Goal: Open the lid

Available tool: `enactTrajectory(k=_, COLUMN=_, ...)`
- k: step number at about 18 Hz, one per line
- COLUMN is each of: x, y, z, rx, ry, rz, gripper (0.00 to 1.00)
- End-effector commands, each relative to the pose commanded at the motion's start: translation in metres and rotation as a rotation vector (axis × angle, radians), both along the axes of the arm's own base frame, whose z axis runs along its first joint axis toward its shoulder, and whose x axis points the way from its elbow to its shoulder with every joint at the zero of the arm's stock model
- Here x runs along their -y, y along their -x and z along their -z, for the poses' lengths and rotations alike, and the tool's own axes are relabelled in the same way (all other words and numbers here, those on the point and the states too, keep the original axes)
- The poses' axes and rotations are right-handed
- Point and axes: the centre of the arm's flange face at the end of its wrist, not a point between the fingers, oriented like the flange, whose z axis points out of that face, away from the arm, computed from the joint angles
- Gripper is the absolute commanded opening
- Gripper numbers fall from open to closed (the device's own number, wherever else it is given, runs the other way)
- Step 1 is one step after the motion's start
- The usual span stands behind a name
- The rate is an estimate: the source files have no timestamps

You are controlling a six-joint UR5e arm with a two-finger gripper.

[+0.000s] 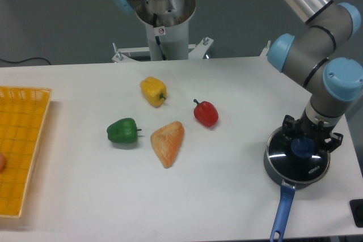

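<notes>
Glass lid (290,160) covers the saucepan (282,181), its blue knob grasped by the fingers (304,147).

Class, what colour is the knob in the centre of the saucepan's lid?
Blue. The knob on the lid shows in the fixed camera view, between the pincer fingers.

The arm reaches in from the upper right, its blue-capped wrist joints stacked above the lid (295,160), and the pincer (304,147) points straight down with its black fingers (288,130) set either side of the lid's blue knob (303,147).
</notes>
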Motion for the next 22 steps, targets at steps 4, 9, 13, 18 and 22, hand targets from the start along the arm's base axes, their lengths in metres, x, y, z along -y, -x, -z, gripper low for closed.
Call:
enactTrajectory(k=4, x=-0.001, y=-0.001, z=-0.003, rx=-0.003, ry=-0.001, rz=0.002, gripper=0.6)
enactTrajectory(k=9, x=0.002, y=-0.009, z=-0.006, rx=0.0, ry=0.002, rz=0.007, gripper=0.59)
enactTrajectory(k=13, x=0.004, y=-0.015, z=-0.007, rx=0.004, ry=0.004, rz=0.012, gripper=0.59)
enactTrajectory(k=18, x=0.007, y=-0.023, z=-0.016, rx=0.003, ry=0.002, rz=0.014, gripper=0.59)
enactTrajectory(k=22, x=0.01, y=-0.029, z=-0.02, rx=0.003, ry=0.004, rz=0.014, gripper=0.59)
